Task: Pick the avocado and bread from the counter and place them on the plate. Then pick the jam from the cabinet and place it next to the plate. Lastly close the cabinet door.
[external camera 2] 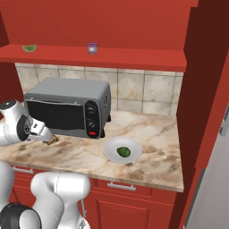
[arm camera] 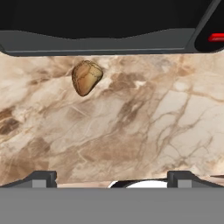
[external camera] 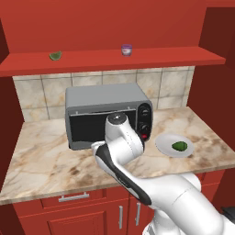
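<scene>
The bread (arm camera: pixel 86 77) is lying bare on the counter (arm camera: pixel 144 127), just in front of the toaster oven (arm camera: pixel 105 41). Judged from its look, it is a small, lumpy, light piece, likely soft enough to dent; a gentle pinch across its narrower middle should be holding it best. The gripper (arm camera: pixel 112 178) is hanging over the marble with its jaws spread wide and nothing between them. In the hand view the bread is sitting well ahead of the fingertips (arm camera: pixel 41 177) and off toward the left one, not yet between them. The avocado (external camera: pixel 179 146) is resting on the plate (external camera: pixel 165 141); the jam (external camera: pixel 126 49) is standing on the cabinet (external camera: pixel 110 59) shelf.
</scene>
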